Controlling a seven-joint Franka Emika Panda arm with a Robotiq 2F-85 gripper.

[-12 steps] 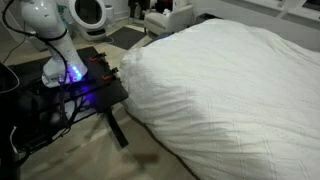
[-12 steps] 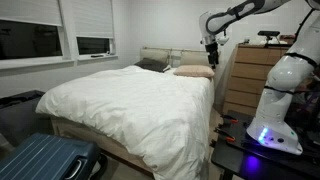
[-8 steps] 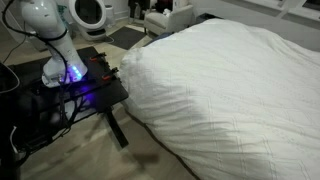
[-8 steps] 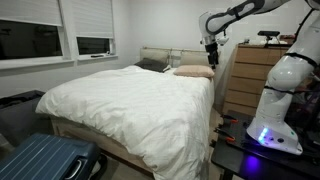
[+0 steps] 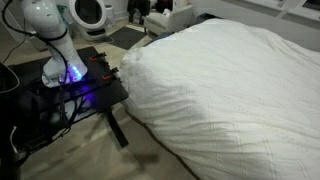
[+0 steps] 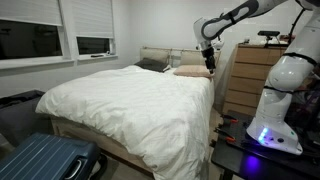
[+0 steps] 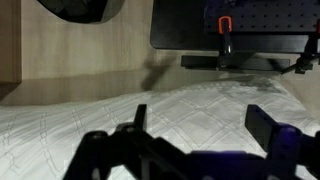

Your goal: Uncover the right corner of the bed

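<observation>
The bed (image 6: 140, 100) fills both exterior views under a puffy white quilted duvet (image 5: 230, 90). Its corner beside the robot table lies under the duvet (image 5: 135, 85); no frame post or mattress edge shows there. My gripper (image 6: 208, 62) hangs high over the edge of the bed, above the duvet beside the robot table. In the wrist view the gripper (image 7: 205, 125) is open and empty. Its two dark fingers (image 7: 138, 115) stand wide apart above the quilted duvet (image 7: 190, 110), not touching it.
The black robot table (image 5: 88, 88) with the arm's white base (image 5: 55, 40) stands right beside the bed. A blue suitcase (image 6: 45, 160) lies at the bed's foot. A wooden dresser (image 6: 248, 80) stands by the headboard. A strip of floor (image 5: 100, 150) separates table and bed.
The gripper has come down a little and shifted slightly, now closer above the duvet. The duvet has not moved.
</observation>
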